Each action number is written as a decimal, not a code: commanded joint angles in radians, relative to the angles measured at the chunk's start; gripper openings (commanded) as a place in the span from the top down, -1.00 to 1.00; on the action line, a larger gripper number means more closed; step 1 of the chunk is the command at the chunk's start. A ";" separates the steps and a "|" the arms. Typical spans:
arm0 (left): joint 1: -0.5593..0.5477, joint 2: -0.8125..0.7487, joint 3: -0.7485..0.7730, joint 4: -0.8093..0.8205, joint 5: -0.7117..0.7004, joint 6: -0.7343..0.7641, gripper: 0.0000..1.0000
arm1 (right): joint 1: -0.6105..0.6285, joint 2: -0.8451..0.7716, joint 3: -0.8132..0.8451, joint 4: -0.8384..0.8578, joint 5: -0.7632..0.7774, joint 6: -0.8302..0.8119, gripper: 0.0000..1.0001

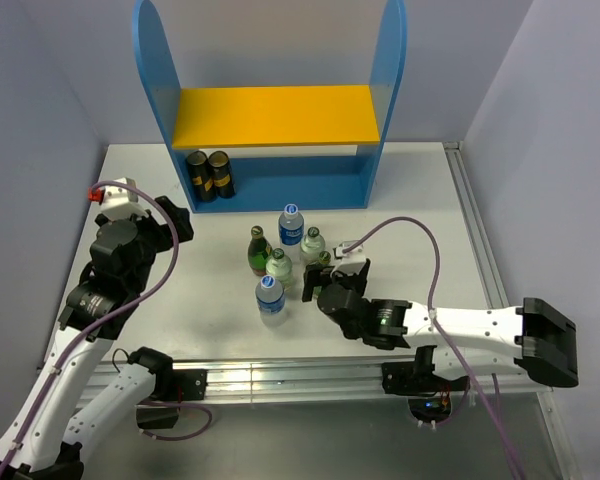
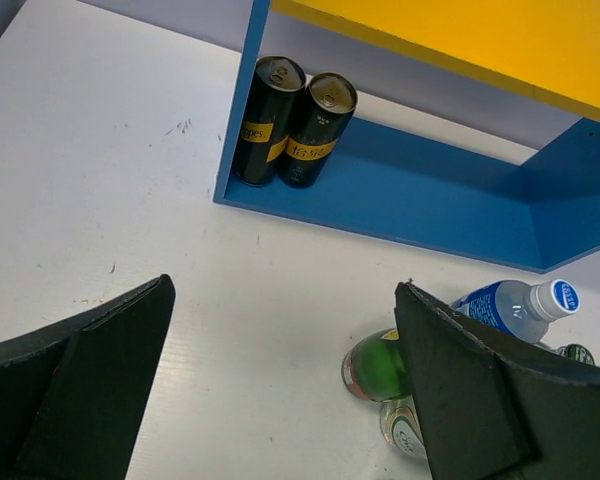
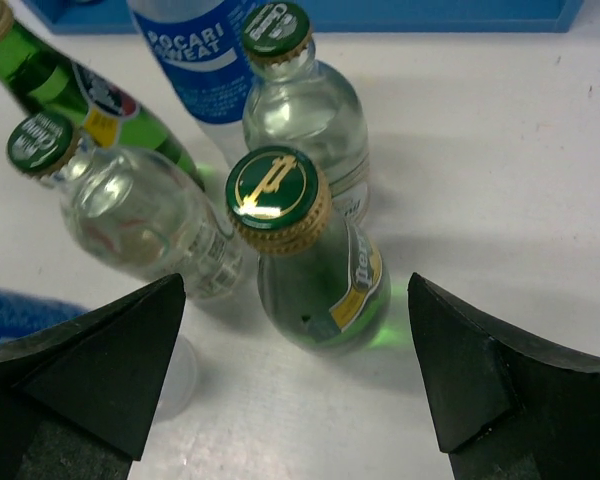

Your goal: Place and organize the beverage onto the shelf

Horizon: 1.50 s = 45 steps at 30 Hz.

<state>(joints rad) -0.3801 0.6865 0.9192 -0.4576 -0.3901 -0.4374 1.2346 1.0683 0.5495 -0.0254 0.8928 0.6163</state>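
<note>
Green bottles point(image 1: 258, 252): two are counted.
Blue-labelled bottles point(image 1: 291, 228): two are counted.
Short clear bottles point(image 1: 312, 245): two are counted.
Black-and-gold cans point(image 1: 220, 175): two are counted.
Shelf point(image 1: 275, 116): one is counted.

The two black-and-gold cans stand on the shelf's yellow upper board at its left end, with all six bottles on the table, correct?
No. The top external view shows the cans on the shelf's blue base, beneath the yellow upper board, at the left end. All six bottles are on the table.
</note>
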 commanded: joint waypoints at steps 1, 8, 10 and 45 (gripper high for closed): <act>0.004 -0.016 -0.003 0.013 0.014 0.020 -0.97 | -0.030 0.056 -0.022 0.186 0.080 0.002 -0.97; 0.004 -0.010 -0.002 0.010 0.013 0.025 -0.97 | -0.103 0.159 -0.043 0.363 0.133 -0.043 -0.83; 0.004 -0.007 -0.002 0.008 0.014 0.026 -0.97 | -0.118 0.179 -0.048 0.387 0.170 -0.053 -0.75; 0.049 0.013 -0.008 0.017 0.071 0.040 -0.99 | -0.389 0.320 1.025 0.127 -0.037 -0.716 1.00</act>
<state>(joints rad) -0.3359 0.7021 0.9169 -0.4576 -0.3363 -0.4122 0.9070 1.3399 1.4303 0.0216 0.9318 -0.0162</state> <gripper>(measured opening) 0.993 0.506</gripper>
